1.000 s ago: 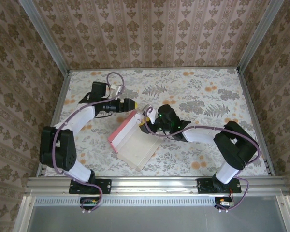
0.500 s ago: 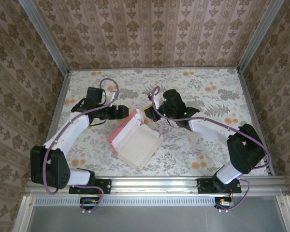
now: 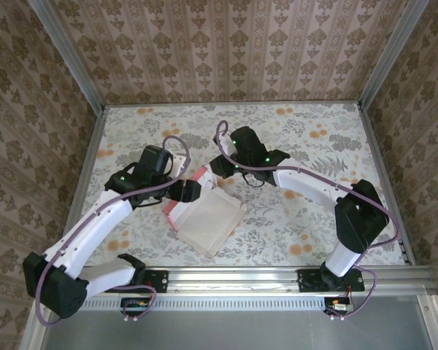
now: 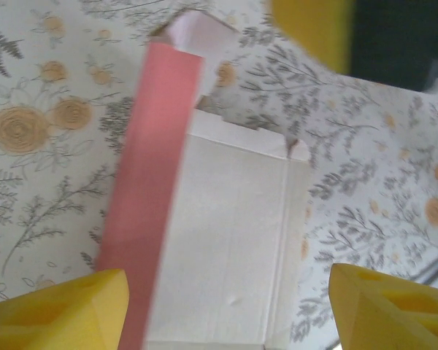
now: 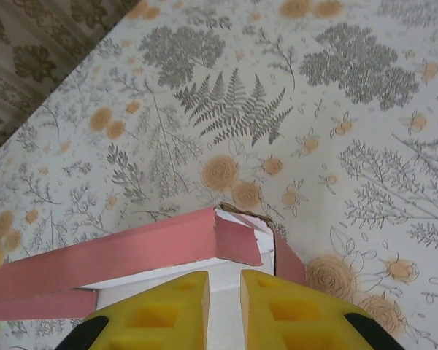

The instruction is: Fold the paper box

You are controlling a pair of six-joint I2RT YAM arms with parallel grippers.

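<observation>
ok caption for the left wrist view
Open left gripper poised over the partly folded paper box on a floral table

A pink thin-card paper box (image 3: 208,219), pale whitish inside, is shown on a cream tabletop (image 3: 314,146) printed with grey ferns and orange flowers. Brown damask-patterned walls (image 3: 226,44) are seen at the far side. Yellow fingers (image 5: 160,310) are borne by the right gripper (image 5: 224,284).

Soft even daylight (left wrist view blurred)

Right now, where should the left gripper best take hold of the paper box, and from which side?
Probably the pink long wall of the paper box: it stands raised as a thin edge, while the whitish floor lies flat. Come from above, with the open left gripper astride it.
</observation>
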